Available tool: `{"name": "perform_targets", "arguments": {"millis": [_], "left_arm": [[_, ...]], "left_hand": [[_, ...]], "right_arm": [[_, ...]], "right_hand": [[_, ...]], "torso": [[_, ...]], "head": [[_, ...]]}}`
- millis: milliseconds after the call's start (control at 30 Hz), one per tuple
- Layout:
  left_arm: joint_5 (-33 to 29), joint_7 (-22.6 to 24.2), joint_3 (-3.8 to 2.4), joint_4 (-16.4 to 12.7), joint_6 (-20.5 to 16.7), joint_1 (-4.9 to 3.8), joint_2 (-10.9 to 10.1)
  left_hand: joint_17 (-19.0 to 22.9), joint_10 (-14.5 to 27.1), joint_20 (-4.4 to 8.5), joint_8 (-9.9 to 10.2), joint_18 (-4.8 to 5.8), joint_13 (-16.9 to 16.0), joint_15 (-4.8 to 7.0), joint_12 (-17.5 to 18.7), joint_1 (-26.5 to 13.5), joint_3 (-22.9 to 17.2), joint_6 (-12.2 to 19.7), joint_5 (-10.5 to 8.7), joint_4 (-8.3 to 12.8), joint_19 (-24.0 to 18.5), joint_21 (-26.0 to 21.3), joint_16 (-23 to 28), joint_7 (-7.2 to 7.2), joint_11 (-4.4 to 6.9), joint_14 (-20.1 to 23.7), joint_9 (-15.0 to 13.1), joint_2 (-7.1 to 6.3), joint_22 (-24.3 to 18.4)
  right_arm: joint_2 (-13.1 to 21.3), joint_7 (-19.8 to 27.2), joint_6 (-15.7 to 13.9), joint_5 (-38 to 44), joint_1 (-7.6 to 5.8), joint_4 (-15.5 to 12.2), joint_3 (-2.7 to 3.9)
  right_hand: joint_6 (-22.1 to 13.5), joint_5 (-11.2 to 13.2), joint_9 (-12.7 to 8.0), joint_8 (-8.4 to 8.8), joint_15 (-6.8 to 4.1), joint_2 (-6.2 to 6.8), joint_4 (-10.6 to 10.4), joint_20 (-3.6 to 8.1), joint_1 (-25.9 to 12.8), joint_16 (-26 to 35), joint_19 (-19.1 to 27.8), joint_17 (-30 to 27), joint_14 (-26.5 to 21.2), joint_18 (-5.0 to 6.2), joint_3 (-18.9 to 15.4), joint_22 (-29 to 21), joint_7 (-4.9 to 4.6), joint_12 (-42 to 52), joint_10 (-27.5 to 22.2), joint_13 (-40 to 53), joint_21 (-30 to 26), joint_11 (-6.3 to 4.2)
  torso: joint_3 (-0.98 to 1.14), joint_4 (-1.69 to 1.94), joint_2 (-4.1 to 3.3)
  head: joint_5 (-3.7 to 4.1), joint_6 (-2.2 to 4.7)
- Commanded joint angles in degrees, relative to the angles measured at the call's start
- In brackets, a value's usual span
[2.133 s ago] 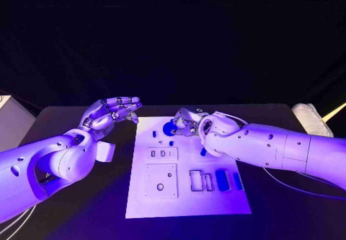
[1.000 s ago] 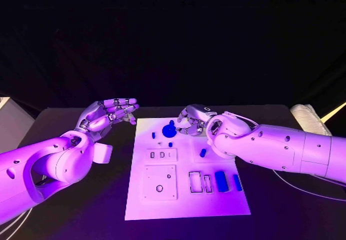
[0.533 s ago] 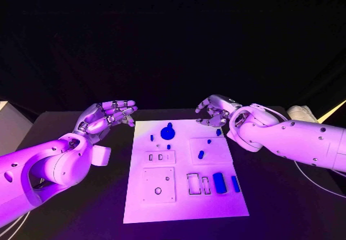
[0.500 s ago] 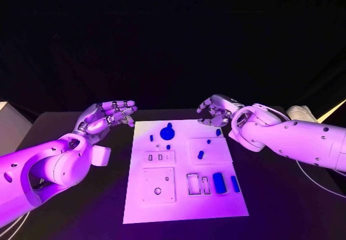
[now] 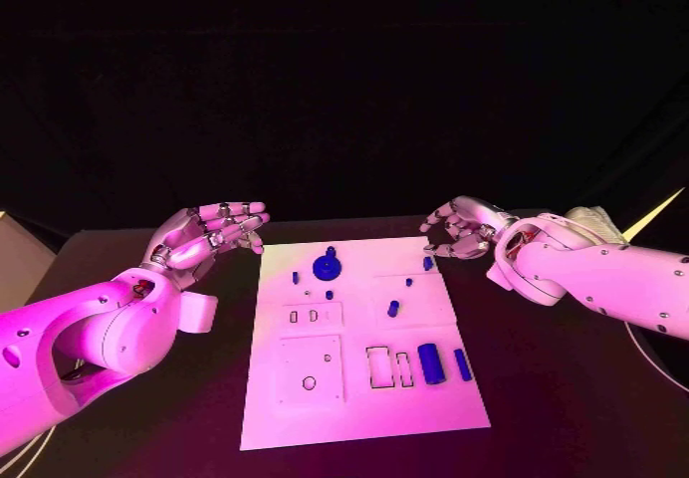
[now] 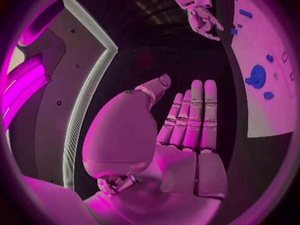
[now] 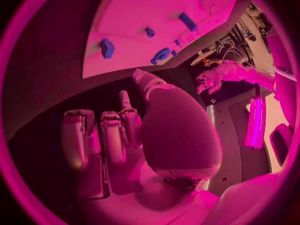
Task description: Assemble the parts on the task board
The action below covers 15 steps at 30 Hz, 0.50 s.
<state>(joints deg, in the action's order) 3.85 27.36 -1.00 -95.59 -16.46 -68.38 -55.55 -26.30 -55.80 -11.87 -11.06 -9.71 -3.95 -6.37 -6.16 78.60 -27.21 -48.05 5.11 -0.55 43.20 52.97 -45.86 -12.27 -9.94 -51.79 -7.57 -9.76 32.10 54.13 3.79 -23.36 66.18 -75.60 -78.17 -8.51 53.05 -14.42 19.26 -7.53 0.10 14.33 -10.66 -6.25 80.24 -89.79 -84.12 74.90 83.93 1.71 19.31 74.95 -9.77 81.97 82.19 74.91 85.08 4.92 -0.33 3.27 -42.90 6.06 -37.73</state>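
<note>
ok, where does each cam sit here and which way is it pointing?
Head view: on the robot's head, looking down at the black table and task board; left hand and right hand show with their arms.
Left wrist view: behind the left hand, facing along its fingers past the board's edge; the right hand shows too.
Right wrist view: behind the right hand, facing the board.
Shared: all three show the round blue part.
</note>
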Motion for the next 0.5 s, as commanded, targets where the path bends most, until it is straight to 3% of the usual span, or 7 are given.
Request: {"name": "perform_targets", "arguments": {"millis": [33,200,500], "left_arm": [[-0.07,0.64,-0.03,0.04,1.12,-0.03,0.15],[-0.07,0.64,-0.02,0.17,1.15,-0.02,0.2],[-0.07,0.63,-0.02,0.29,1.17,-0.02,0.2]], "left_hand": [[0.08,0.31,-0.12,-0.08,-0.72,0.05,0.02,0.17,0.01,-0.33,0.33,-0.22,-0.1,-0.33,0.21,-0.29,-1.23,-0.24,0.23,0.06,0.19,0.08],[0.08,0.31,-0.12,-0.08,-0.72,0.05,0.02,0.17,0.01,-0.33,0.33,-0.22,-0.1,-0.33,0.21,-0.29,-1.23,-0.24,0.23,0.06,0.19,0.08],[0.11,0.32,-0.14,-0.09,-0.72,0.04,0.01,0.15,-0.03,-0.33,0.34,-0.22,-0.09,-0.44,0.28,-0.34,-1.21,-0.24,0.29,0.06,0.14,0.11]], "right_arm": [[-0.09,2.25,2.63,0.45,0.64,0.93,-0.01],[-0.27,2.3,3.36,0.7,1.41,2.2,-0.04],[-1.12,2.06,3.12,1.05,1.97,4.16,-0.07]], "right_hand": [[-0.44,0.31,-0.09,0.33,0.5,0.0,0.39,-0.21,0.75,-0.21,-3.05,15.1,6.07,-0.34,0.07,10.85,0.1,-0.29,-0.31,6.6,-0.07,-0.1],[-0.43,0.34,-0.09,0.32,0.5,-0.05,0.51,-0.22,0.93,-0.21,-3.06,15.1,6.07,-0.34,0.14,10.86,0.11,-0.26,-0.29,6.63,-0.06,-0.1],[-0.81,0.13,-0.2,0.49,0.51,0.1,0.86,-0.23,1.35,-0.21,-3.05,15.1,6.07,-0.34,0.2,10.86,0.06,-0.35,-0.38,6.56,-0.09,-0.08]], "torso": [[0.05,0.03,-0.13],[-0.11,0.18,-0.01],[-0.14,0.11,-0.04]], "head": [[0.17,-0.08],[0.28,-0.23],[0.35,-0.29]]}}
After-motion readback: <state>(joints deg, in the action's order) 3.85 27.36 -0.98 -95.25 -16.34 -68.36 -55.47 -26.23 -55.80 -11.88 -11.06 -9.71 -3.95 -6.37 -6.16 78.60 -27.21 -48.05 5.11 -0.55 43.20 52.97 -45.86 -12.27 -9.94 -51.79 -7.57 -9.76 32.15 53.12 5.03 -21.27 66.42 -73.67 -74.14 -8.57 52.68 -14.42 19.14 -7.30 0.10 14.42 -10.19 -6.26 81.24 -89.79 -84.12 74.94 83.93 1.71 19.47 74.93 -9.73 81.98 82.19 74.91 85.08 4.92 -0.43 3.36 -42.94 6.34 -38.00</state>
